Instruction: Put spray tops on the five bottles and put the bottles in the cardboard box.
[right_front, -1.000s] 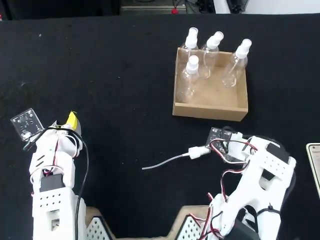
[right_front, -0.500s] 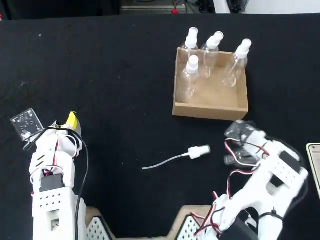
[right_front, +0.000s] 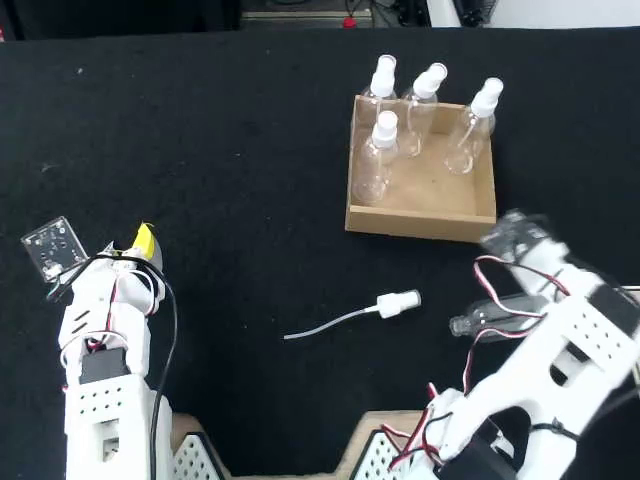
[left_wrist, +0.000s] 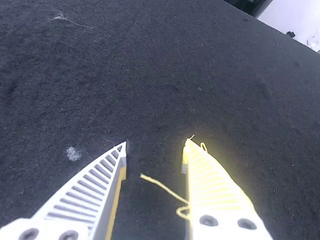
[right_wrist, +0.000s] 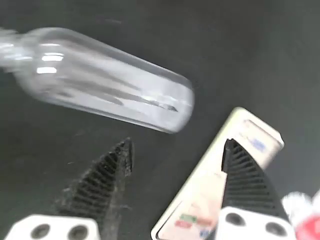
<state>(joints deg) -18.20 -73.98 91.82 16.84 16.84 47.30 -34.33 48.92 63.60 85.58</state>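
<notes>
Leaves the top (right_front: 398, 302) on the tabletop (right_front: 200, 150), swings the wide right hand (right_wrist: 178, 144) over the lying bottle (right_wrist: 105, 80); holds the left hand (left_wrist: 155, 144) parted. Suggests bottle pickup next.

Black desk (right_front: 200, 150) with a lint speck (left_wrist: 73, 153); a flat printed card (right_wrist: 200, 192) lies around 4 o'clock

Four capped bottles (right_front: 377, 150) are stood along the far and left parts of the cardboard box (right_front: 420, 222); its near right part is left open. Outside the box are a spray top (right_front: 398, 303) and a lying bottle (right_front: 478, 319).
</notes>
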